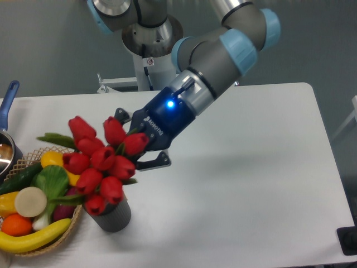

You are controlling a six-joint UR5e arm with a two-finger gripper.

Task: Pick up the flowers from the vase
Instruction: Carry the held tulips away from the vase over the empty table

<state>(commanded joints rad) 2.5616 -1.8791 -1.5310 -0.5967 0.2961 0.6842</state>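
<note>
While claw (134,152) grips stems, closed on flowers (102,163), bunch hangs tilted above vase (111,215), near-left worktop. Light, floppy, crushable; hold stems, not buds.

Pretty plain setup here. Big white table (251,167) with rounded corners takes up most of the view, and its surface is smooth and matte with a soft grey shadow lying across the middle. Behind it there's a flat grey-teal wall (44,39), no windows or anything on it. Light looks even and diffuse, coming from above, no harsh glare. A white metal bracket (117,84) sits at the far edge of the table. On the right edge, a bit of pale furniture (353,106) pokes in, and a small dark object (348,241) sits low in the corner.
</note>
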